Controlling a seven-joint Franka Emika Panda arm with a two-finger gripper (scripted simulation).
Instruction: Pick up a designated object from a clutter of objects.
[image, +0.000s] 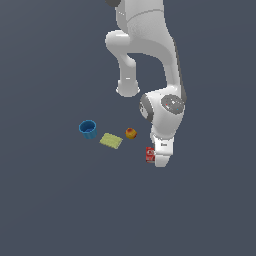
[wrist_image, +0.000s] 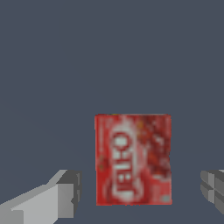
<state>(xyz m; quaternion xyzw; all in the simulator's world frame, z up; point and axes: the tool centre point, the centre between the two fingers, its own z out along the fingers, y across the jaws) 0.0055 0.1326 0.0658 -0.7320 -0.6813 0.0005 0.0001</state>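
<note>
The gripper (wrist_image: 140, 192) stands spread wide, its two grey fingers (wrist_image: 65, 192) apart on either side of the red box (wrist_image: 133, 159) and clear of its edges; the box lies flat on the grey floor (wrist_image: 109, 52) between them, white lettering face up. In the exterior view the arm's hand hides most of the box, only a red sliver showing beside it; near it lies the red-yellow fruit (image: 131, 133), then the yellow-green pad (image: 111, 140), and farthest off the blue cup (image: 88, 129).

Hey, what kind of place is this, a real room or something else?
Likely a simulated test scene, not a real room: a featureless grey floor, a flatly rendered white robot arm, and simple items like a blue cup and red box.
</note>
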